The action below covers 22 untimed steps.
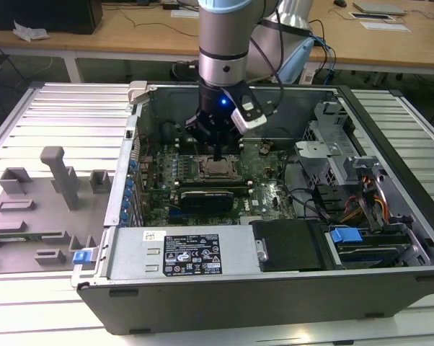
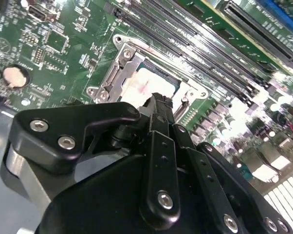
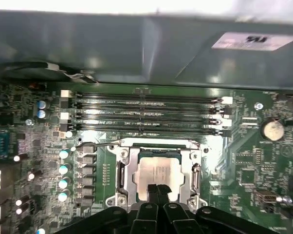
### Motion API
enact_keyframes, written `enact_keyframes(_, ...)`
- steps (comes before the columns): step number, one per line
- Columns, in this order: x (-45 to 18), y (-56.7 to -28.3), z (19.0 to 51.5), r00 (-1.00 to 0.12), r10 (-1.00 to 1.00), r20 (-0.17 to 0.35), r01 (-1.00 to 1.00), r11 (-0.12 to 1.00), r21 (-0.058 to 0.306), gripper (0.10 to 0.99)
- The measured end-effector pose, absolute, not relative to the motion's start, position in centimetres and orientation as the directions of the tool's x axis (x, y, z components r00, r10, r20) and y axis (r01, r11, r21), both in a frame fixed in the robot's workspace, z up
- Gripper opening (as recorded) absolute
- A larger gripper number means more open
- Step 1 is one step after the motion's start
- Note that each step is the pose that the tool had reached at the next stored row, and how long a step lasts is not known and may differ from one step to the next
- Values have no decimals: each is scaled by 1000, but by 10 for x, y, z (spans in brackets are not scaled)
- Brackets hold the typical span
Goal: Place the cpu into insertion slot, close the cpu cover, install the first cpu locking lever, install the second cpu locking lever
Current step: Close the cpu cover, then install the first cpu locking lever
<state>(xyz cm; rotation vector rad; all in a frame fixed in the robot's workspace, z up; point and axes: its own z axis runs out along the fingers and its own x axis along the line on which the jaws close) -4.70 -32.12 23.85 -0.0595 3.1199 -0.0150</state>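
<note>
Black gripper (image 3: 158,189), fingers pressed together on nothing visible, tip at the thin silver square-frame cpu cover (image 3: 132,163); cover lies over small pale silver-grey cpu (image 3: 158,171), seated in dark-framed insertion slot (image 3: 158,153); cpu judged light, rigid, fragile; hold by edges.

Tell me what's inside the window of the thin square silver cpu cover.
The small square cpu with its pale silver-grey metal face fills the thin silver cpu cover window. The black gripper, jaws shut, hides one edge; the socket contacts beneath are covered.
</note>
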Motion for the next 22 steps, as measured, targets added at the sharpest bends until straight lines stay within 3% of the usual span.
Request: enact_keyframes(22, -47, -321, 244, -999, -38, -21, -38, 999, -11, 106)
